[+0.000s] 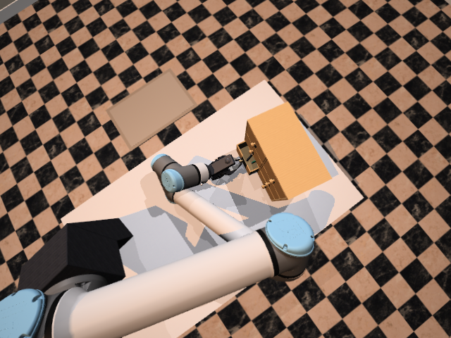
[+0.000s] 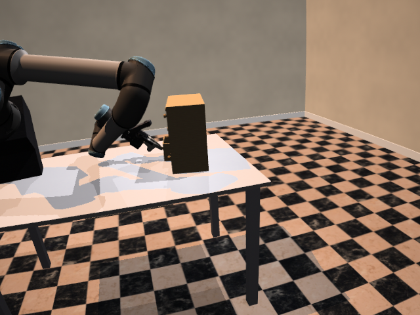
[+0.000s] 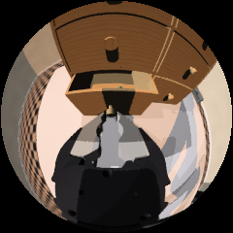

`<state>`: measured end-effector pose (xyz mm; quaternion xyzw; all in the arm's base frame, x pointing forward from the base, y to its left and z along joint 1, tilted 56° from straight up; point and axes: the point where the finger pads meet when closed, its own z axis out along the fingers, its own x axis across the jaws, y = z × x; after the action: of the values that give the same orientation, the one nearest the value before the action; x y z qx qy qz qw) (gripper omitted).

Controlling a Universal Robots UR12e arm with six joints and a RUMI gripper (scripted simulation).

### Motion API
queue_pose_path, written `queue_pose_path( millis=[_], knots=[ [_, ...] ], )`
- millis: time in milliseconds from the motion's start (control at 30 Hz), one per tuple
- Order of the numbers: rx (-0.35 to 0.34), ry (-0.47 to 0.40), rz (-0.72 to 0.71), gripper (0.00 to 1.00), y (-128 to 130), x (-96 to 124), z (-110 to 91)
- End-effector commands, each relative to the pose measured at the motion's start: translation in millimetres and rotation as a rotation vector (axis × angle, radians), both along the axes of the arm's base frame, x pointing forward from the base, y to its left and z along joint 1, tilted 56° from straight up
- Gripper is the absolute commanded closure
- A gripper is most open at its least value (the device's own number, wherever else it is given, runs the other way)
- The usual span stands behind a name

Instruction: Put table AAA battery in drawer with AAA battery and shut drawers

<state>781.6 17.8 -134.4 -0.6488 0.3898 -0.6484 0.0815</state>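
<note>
The orange wooden chest [image 1: 291,145] [image 2: 188,138] stands upright on the table. One lower drawer [image 1: 251,170] [image 3: 82,101] is part-way out; the other drawers look shut. Inside it a small green item [image 1: 254,161] [image 3: 120,87] and a dark, thin item [image 1: 249,157] show in part; I cannot tell for certain which is an AAA battery. The drawer's inner end is hidden under the chest's front. My gripper [image 1: 240,160] [image 2: 161,148] [image 3: 111,113] is shut on that drawer's knob, pointing slantwise down at the front. No battery shows on the visible table.
Above the open drawer is a wide drawer with a round knob [image 3: 111,44]. Smaller drawers with knobs [image 3: 192,71] are beside it. The table [image 1: 266,94] [image 2: 251,176] ends a little behind the chest. The arm's links cross over part of the table.
</note>
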Motion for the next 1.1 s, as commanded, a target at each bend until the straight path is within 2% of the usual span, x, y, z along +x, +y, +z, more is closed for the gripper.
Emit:
queue_pose_path(
  millis=[0, 1067],
  knots=[
    [0.0, 0.0, 0.001, 0.93, 0.8, 1.4, 0.7],
    [0.0, 0.0, 0.001, 0.93, 3.8, 22.3, 6.9]
  ],
)
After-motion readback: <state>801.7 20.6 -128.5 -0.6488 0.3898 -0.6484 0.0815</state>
